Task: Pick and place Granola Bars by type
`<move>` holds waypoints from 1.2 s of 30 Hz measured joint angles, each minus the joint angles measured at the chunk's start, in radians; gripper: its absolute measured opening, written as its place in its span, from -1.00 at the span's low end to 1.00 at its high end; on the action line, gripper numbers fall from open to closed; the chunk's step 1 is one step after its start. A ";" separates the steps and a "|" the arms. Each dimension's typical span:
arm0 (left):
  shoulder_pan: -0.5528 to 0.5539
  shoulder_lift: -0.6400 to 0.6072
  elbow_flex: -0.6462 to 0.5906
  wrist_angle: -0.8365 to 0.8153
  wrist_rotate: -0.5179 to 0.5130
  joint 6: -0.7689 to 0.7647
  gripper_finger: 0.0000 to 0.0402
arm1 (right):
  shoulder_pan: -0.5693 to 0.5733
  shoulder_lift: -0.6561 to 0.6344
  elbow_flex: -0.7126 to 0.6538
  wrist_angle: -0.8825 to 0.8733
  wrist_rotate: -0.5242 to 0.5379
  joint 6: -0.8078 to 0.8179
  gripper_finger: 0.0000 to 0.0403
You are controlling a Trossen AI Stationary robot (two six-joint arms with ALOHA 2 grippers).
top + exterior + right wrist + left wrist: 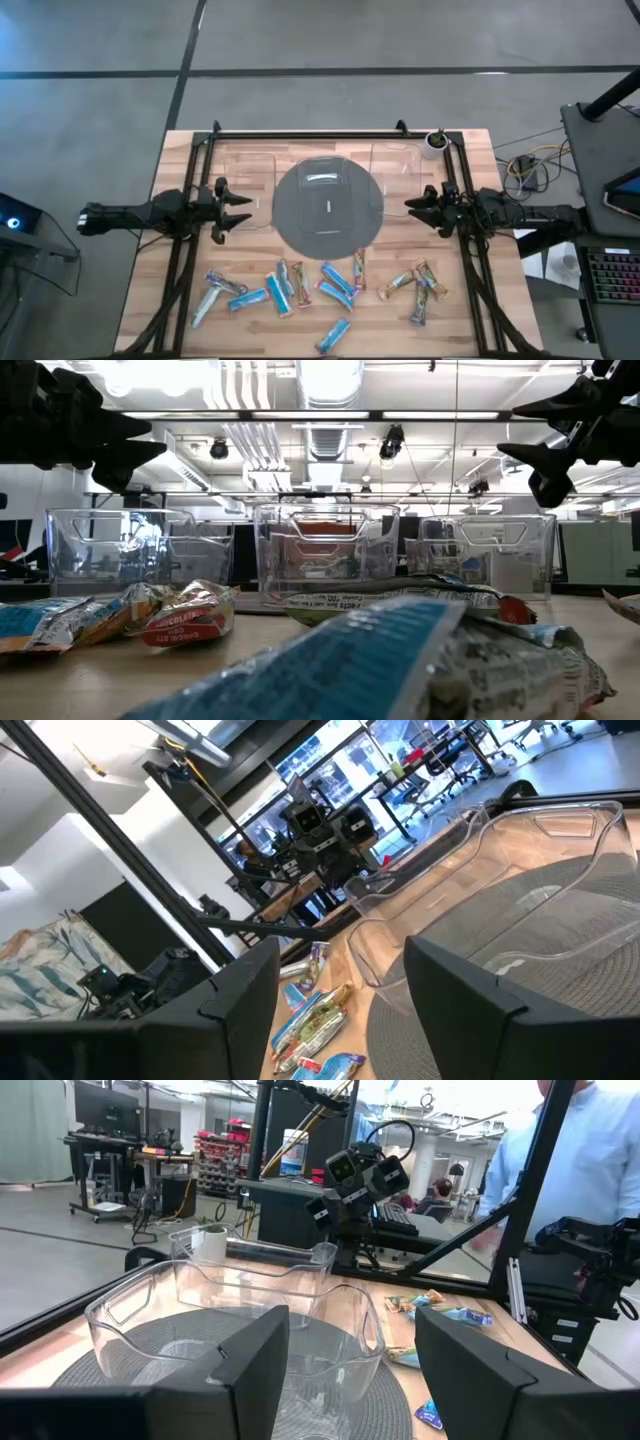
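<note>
Several granola bars [337,283] in light-blue, tan and silvery multicoloured wrappers lie flat and scattered along the table's near edge. They also show in the low view as bars [190,615], and in the wrist views as bars [440,1312] and bars [315,1020]. My left gripper [243,211] hangs open above the table, left of the round grey plate [295,225]. My right gripper [412,208] hangs open to the plate's right. Both point toward the plate and hold nothing. Each wrist view shows its own gripper open, left gripper [350,1370] and right gripper [345,1010].
Three clear plastic trays stand in a row beyond the bars: one on the left [247,190], one on the plate [328,185], one on the right [398,160]. A small white pot [434,143] stands at the far right corner. A person [590,1160] stands beyond the table's right side.
</note>
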 joint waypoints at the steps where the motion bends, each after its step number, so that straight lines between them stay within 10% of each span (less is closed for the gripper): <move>1: 0.000 0.000 0.000 0.000 0.000 0.000 -0.01 | 0.000 0.000 0.000 0.000 0.000 0.000 0.02; 27: 0.000 0.000 0.000 0.000 0.000 0.000 -0.01 | 0.000 0.000 0.000 0.002 -0.002 0.010 0.02; 36: 0.000 0.000 0.000 0.000 0.000 0.000 -0.01 | 0.000 0.006 0.000 0.001 -0.085 0.524 0.02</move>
